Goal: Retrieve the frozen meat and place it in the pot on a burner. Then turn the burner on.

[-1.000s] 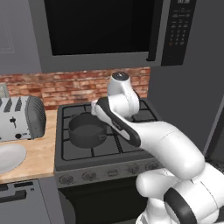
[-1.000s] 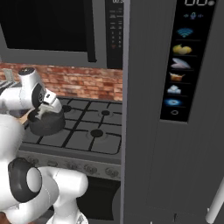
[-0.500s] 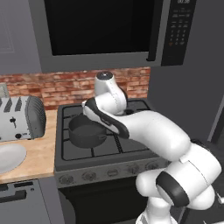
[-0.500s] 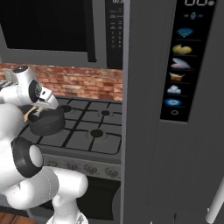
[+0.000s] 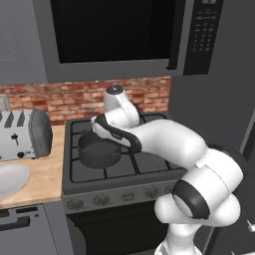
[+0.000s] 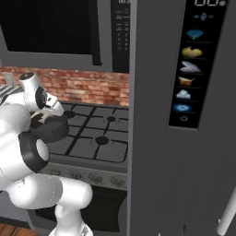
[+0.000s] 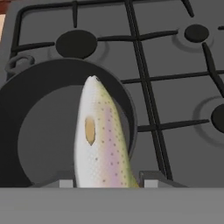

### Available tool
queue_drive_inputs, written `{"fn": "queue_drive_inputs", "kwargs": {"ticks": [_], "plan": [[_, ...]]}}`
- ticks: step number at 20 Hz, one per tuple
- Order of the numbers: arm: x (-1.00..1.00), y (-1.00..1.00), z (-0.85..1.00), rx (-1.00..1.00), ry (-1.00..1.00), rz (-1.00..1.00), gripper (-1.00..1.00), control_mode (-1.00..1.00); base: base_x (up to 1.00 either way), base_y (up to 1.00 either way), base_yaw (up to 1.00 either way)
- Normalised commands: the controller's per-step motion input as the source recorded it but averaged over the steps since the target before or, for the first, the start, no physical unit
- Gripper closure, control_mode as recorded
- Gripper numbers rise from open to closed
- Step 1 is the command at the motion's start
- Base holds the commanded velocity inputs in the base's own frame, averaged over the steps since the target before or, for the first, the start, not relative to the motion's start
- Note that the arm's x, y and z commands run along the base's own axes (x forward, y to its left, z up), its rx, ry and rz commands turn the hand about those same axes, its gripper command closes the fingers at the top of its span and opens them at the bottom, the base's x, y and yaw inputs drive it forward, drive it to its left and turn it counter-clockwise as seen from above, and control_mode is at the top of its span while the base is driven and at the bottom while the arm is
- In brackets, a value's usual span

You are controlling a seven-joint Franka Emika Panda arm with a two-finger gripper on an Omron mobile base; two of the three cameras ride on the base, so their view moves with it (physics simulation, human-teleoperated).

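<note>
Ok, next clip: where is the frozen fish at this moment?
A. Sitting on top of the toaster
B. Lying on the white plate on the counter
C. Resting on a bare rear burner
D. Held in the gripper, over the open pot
D: in the hand view the frozen fish rises from between the finger tips of the gripper, and its body lies across the dark mouth of the pot on the stove grate.
</note>
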Motion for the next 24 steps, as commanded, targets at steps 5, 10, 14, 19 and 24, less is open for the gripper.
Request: {"fn": "queue_drive_inputs", "kwargs": {"ticks": [5, 10, 14, 19, 24], "plan": [[0.28, 0.22, -0.03, 0.00, 0.00, 0.00, 1.00, -1.00, 0.00, 0.00, 0.00], [0.27, 0.20, -0.15, 0.00, 0.02, 0.00, 1.00, -1.00, 0.00, 0.00, 0.00], [0.21, 0.23, -0.19, 0.00, 0.01, 0.00, 1.00, -1.00, 0.00, 0.00, 0.00], [0.12, 0.16, -0.21, 0.00, 0.03, 0.00, 1.00, -1.00, 0.00, 0.00, 0.00], [0.00, 0.05, -0.22, 0.00, 0.05, 0.00, 1.00, -1.00, 0.00, 0.00, 0.00]]}}
